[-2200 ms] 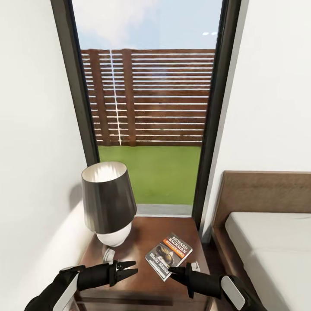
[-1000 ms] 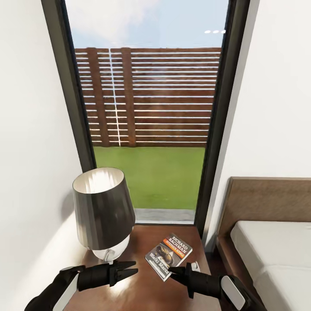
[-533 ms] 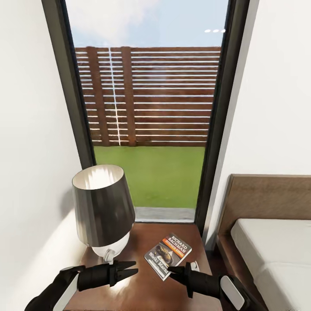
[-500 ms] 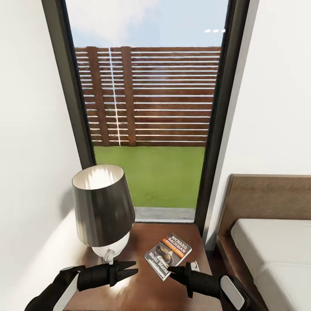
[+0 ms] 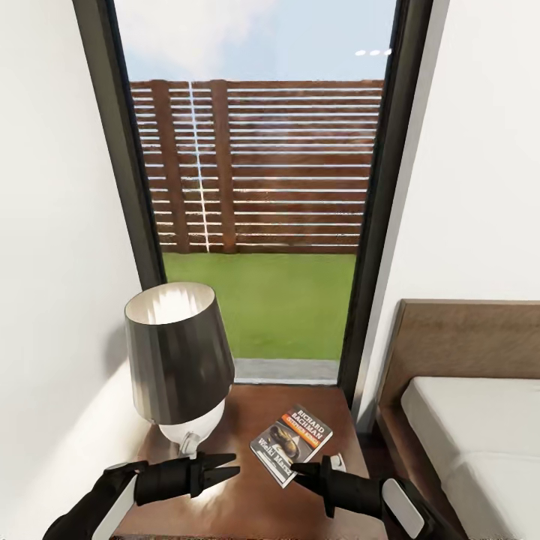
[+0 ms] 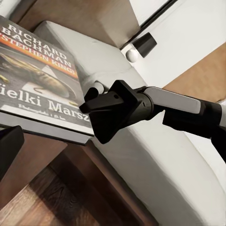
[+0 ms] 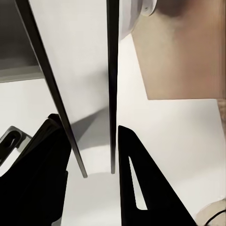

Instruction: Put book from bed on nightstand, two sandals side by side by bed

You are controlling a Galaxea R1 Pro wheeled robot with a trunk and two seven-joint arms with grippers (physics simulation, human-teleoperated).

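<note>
moved: view shifted slightly, things unmoved
book [image 5: 292, 444]: held above nightstand [image 5: 255, 495] surface
right gripper [image 5: 300, 470]: jaws closed on book
left gripper [image 5: 229, 465]: open, empty
next: lower book onto nightstand

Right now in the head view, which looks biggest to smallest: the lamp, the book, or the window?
1. Window, by far the largest.
2. Lamp.
3. Book, smallest.
The window is farther away, yet looks biggest.

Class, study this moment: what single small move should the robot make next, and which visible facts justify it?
Probably lower the held book onto the nightstand. The book is held above the nightstand beside the lamp, still between the gripper's fingers, so that step looks unfinished.
</note>
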